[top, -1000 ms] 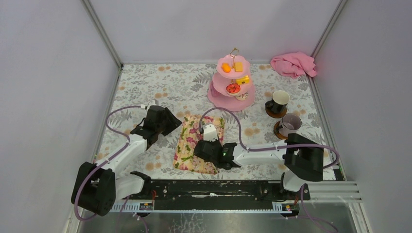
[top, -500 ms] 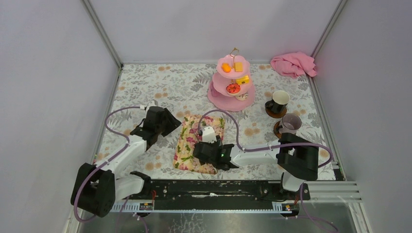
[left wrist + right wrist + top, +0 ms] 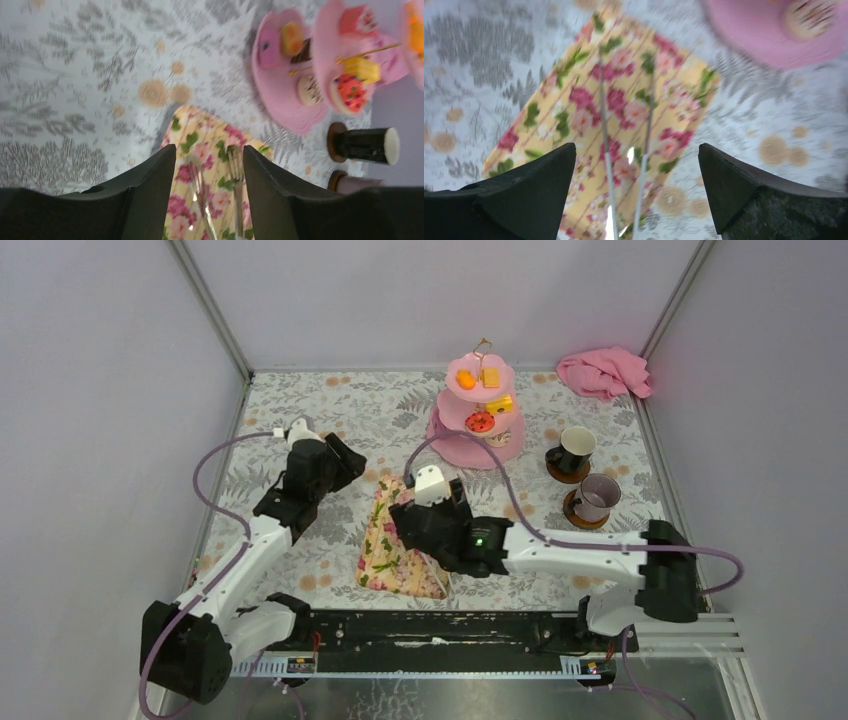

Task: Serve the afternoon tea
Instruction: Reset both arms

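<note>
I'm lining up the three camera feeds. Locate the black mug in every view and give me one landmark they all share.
Top external: the black mug stands right of the pink stand, just beyond the grey mug.
Left wrist: the mug is near the right edge, below the stand, and appears on its side in this picture.
Right wrist: not in it.
Shared landmark: the floral tray, visible in all three views.

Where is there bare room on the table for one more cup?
The widest bare patch of the table is the far-left corner, between the left wall and the pink three-tier stand. The far right is crowded with the black mug, grey mug and pink cloth. The floral tray fills the near middle.
</note>
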Controlling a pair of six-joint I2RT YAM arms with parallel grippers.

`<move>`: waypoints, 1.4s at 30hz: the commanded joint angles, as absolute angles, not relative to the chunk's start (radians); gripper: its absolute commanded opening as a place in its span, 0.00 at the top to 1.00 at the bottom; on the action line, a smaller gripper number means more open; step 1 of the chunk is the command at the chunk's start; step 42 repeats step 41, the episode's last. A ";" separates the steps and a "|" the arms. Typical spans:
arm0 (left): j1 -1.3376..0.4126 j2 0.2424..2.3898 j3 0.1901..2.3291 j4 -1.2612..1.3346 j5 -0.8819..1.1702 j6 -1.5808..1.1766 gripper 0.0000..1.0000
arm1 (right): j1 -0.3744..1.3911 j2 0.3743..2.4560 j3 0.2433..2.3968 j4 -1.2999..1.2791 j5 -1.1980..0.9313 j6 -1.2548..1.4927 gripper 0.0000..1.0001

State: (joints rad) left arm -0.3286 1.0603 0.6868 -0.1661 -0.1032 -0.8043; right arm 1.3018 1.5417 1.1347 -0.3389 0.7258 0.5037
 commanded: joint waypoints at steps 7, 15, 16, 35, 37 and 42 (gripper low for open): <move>-0.333 0.961 0.825 -0.094 -0.306 -0.595 0.38 | 1.035 1.106 1.126 -0.414 1.098 0.358 0.01; -0.332 1.011 0.798 -0.003 -0.355 -0.530 0.37 | 0.542 0.871 0.969 -0.250 1.035 0.257 0.01; -0.333 1.015 0.784 0.017 -0.356 -0.517 0.37 | 0.490 0.867 0.959 -0.249 1.030 0.265 0.01; -0.331 1.075 0.690 0.157 -0.346 -0.436 0.36 | 0.338 0.989 1.047 -0.527 1.209 0.646 0.00; -0.331 1.073 0.688 0.153 -0.351 -0.436 0.36 | 0.339 1.011 1.063 -0.539 1.210 0.648 0.01; -0.331 1.057 0.679 0.164 -0.357 -0.433 0.36 | 0.340 1.043 1.107 -0.626 1.215 0.730 0.01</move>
